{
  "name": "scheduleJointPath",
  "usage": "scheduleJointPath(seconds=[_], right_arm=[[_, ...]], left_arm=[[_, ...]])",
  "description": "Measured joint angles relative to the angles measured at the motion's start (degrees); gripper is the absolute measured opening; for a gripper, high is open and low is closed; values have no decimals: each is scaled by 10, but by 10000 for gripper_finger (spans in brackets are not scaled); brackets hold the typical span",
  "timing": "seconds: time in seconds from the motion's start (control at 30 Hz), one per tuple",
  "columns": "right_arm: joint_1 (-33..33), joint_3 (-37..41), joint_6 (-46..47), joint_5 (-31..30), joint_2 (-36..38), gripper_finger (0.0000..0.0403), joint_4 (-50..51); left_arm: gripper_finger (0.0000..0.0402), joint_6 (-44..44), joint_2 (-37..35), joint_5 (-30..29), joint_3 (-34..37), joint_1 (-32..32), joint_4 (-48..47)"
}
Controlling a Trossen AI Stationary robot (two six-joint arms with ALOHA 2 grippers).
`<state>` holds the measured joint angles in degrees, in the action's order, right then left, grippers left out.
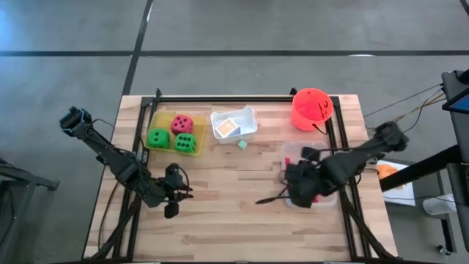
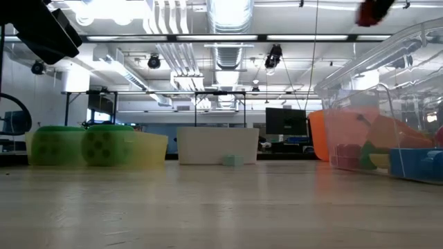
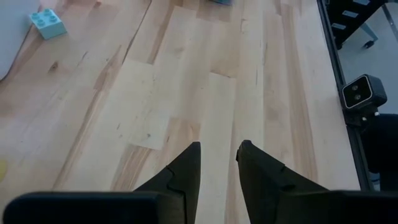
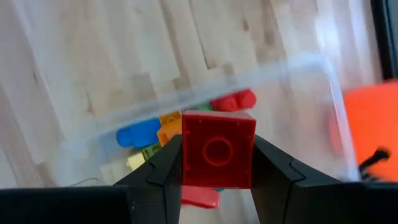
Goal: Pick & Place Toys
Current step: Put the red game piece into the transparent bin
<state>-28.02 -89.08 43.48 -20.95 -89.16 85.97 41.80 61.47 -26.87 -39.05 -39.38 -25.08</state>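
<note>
A red brick [image 4: 217, 149] sits clenched in the right hand [image 4: 217, 163] above the clear tray [image 4: 298, 68] — already lifted well clear — left hand [image 3: 219, 163] empty, slightly parted.

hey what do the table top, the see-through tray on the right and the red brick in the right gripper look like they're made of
Table top: looks like wood planks, light matte finish; grain and board seams show.
Clear tray: probably thin plastic, glossy; bricks show through its wall.
Red brick, held between the right gripper's fingers: likely moulded hard plastic, smooth, with a round ring pressed into its face.
</note>
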Motion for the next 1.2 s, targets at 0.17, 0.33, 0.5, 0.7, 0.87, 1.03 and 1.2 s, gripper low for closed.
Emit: scheduleJointPath(seconds=[0.17, 0.33, 0.5, 0.7, 0.87, 1.03, 1.2], right_arm=[[-17, 119, 68, 0, 93, 129, -71], [-17, 222, 33, 19, 140, 129, -156], [-17, 291, 50, 30, 161, 129, -179], [-13, 345, 55, 72, 163, 129, -216], [-1, 371, 59, 75, 163, 129, -253], [19, 382, 38, 82, 163, 129, -253], [52, 400, 4, 116, 163, 129, -255]], left_arm=[[102, 0, 0, -5, 0, 0, 0], [102, 0, 0, -8, 0, 1, 0], [102, 0, 0, -8, 0, 1, 0], [102, 0, 0, -12, 0, 1, 0], [102, 0, 0, -12, 0, 1, 0], [102, 0, 0, -12, 0, 1, 0], [102, 0, 0, -12, 0, 1, 0]])
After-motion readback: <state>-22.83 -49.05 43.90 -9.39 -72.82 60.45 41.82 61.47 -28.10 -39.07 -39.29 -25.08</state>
